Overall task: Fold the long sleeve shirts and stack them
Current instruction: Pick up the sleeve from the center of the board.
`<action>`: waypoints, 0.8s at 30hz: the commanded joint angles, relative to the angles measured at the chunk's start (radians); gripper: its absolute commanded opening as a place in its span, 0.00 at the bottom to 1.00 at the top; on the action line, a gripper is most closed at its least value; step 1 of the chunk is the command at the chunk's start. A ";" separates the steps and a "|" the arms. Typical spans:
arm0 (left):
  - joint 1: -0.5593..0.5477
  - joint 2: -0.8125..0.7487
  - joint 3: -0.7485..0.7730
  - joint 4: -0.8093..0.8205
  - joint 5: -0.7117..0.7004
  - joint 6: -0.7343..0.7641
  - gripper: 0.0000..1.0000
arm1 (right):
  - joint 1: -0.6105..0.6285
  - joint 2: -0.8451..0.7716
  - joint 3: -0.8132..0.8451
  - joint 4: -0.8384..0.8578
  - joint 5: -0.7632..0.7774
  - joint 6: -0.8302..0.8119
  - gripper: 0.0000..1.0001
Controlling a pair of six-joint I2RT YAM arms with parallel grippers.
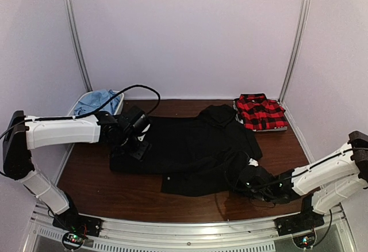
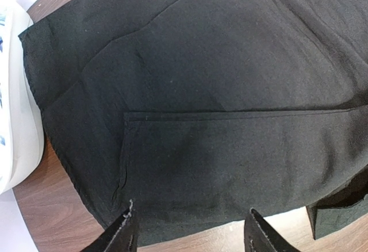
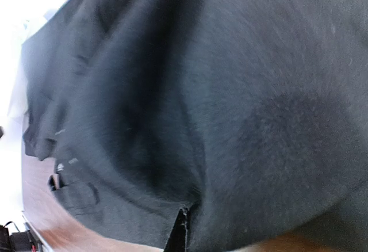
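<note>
At the near right of the table (image 1: pixel 92 177), the right gripper (image 1: pixel 257 181) is closed on a bunched near-right corner of the black shirt (image 1: pixel 190 148). In the right wrist view its fingers (image 3: pixel 181 232) are pressed together, and dark cloth gathers into folds around them and fills almost the whole view. A small white spot shows on this gripper; what it is cannot be told.

The black shirt lies spread over the middle of the table with its long axis running left to right. One straight edge is at the left end. The right end is rumpled, with a heap of cloth at its far right corner. Which end is the collar cannot be told.

Further back on the left, the left gripper (image 1: pixel 138 144) hangs over the shirt's left edge. Its fingers stand apart with nothing between them, and in the left wrist view the cloth lies flat under them, crossed by a straight seam.

At the far right, just beyond the black shirt's heaped corner, a red-and-black plaid shirt (image 1: pixel 260 112) lies folded into a neat rectangle. At the far left, a light blue shirt (image 1: pixel 98 99) sits crumpled in a white bin (image 1: pixel 121 103), which stands just beside the black shirt's left edge.

There are at least four shirts in all, counting a greyish folded one under the plaid shirt. There are two grippers, one closed on cloth and one open.
</note>
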 commanded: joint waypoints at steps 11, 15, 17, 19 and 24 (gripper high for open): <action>0.071 0.032 -0.025 0.038 -0.017 0.041 0.65 | 0.044 -0.421 0.294 -0.552 0.004 -0.172 0.00; 0.082 0.022 -0.033 0.042 0.002 0.032 0.65 | 0.025 -0.393 0.422 -0.648 0.037 -0.244 0.00; 0.082 0.020 -0.045 0.048 0.013 0.025 0.65 | 0.001 -0.379 0.470 -0.662 0.038 -0.291 0.00; 0.087 0.021 -0.063 0.062 0.024 0.015 0.65 | -0.036 -0.366 0.509 -0.662 0.032 -0.338 0.00; 0.089 0.038 -0.120 0.118 0.067 -0.030 0.65 | -0.158 -0.312 0.596 -0.656 -0.033 -0.454 0.00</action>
